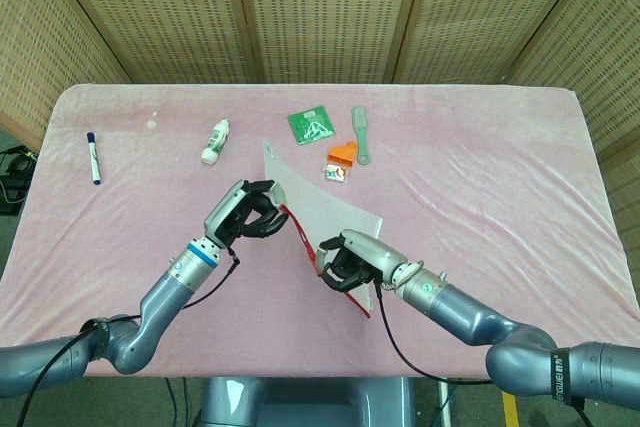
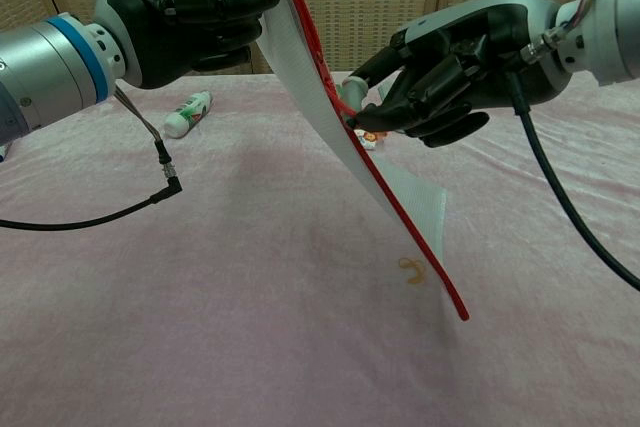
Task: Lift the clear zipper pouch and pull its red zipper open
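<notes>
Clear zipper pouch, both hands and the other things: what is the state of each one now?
Clear zipper pouch with red zipper: lifted, hanging tilted above the table.
Left hand: grips the pouch's upper end.
Right hand: pinches at the red zipper.
White bottle: lying down.
Blue-capped marker: lying, capped.

Translucent plastic pouch [image 2: 330, 117], red zipper [image 2: 405, 222]

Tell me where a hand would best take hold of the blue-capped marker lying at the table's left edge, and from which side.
Grip the marker across the middle of its white barrel, coming straight down from above. It lies flat on the pink cloth, its length running roughly away from the robot, so fingers should close from its left and right sides. Nothing lies close beside it, and the left hand is nearer.
</notes>
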`<state>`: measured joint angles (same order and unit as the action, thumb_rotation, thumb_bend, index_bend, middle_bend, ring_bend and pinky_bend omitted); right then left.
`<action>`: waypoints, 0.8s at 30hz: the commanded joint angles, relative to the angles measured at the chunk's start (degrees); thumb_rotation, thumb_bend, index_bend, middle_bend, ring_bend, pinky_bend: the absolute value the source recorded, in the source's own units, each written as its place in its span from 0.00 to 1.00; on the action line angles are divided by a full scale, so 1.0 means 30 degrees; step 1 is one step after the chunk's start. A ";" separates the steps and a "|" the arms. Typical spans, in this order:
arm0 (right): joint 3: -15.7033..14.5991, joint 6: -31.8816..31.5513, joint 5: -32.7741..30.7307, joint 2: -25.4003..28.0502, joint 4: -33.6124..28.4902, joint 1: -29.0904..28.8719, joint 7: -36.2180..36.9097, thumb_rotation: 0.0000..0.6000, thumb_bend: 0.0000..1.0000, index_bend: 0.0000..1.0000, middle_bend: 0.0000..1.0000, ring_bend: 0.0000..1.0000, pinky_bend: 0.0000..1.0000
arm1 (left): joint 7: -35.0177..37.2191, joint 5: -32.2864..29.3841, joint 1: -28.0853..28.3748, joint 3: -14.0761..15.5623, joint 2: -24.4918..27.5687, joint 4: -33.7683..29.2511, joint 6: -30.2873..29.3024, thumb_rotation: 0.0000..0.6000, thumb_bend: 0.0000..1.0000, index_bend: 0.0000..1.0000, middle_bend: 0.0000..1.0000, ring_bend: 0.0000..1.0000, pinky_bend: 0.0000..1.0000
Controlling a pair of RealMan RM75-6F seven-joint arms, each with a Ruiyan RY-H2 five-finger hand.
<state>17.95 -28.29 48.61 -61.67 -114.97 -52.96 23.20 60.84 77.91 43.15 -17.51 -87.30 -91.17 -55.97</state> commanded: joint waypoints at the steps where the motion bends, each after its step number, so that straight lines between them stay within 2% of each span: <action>1: -0.0170 0.0054 0.0038 0.0049 0.0049 -0.0036 -0.0156 1.00 0.79 0.83 1.00 0.97 1.00 | 0.0115 0.0040 -0.0042 -0.0033 0.0037 -0.0033 -0.0050 1.00 0.68 0.84 0.94 0.81 0.98; 24: -0.0519 0.0670 -0.0104 0.0517 0.0246 -0.0245 -0.0146 1.00 0.79 0.83 1.00 0.97 1.00 | 0.0088 -0.0719 0.0060 -0.1019 0.0894 -0.0609 0.0170 1.00 0.68 0.84 0.94 0.81 0.98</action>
<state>16.42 -26.32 48.28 -60.16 -114.26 -53.70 22.76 61.15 75.84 43.31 -20.49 -84.67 -92.96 -55.50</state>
